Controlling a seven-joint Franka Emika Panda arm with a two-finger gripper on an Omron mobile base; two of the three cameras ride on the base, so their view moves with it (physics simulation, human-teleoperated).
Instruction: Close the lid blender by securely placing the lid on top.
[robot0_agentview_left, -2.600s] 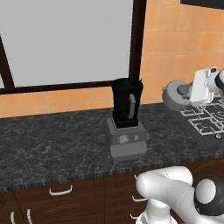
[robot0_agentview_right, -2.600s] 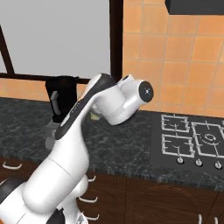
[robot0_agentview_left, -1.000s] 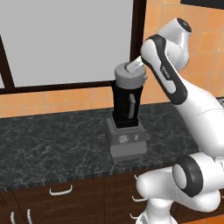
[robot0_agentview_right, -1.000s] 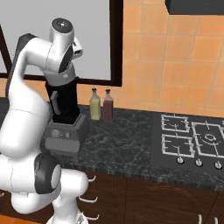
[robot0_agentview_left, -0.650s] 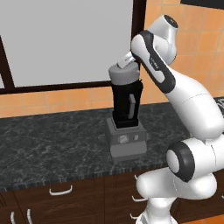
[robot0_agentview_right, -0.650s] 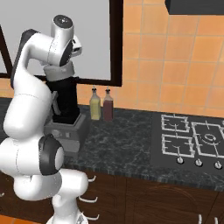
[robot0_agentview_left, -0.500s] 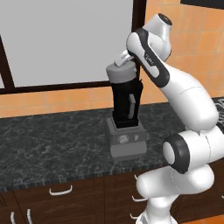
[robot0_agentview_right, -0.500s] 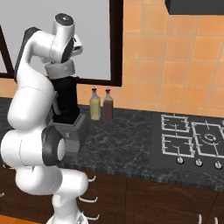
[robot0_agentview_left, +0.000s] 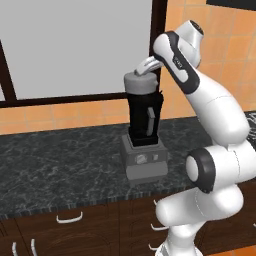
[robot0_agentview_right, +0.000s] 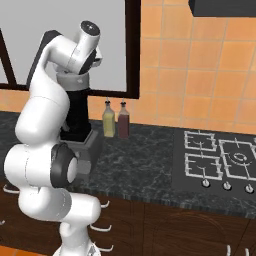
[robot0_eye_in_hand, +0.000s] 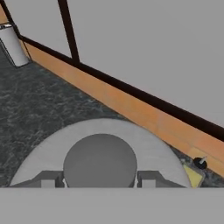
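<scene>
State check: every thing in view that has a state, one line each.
Round light-grey lid: on the jar's rim, knob between the jaws.
Tall black blender: upright on its grey base, covered.
Gripper: shut on the lid's knob.
Two bottles: upright on the counter, capped.

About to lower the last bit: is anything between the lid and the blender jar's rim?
Nothing visible. The lid sits right over the blender jar's top, held at its knob by the gripper. The two bottles stand on the counter beside the base, clear of the path.
</scene>
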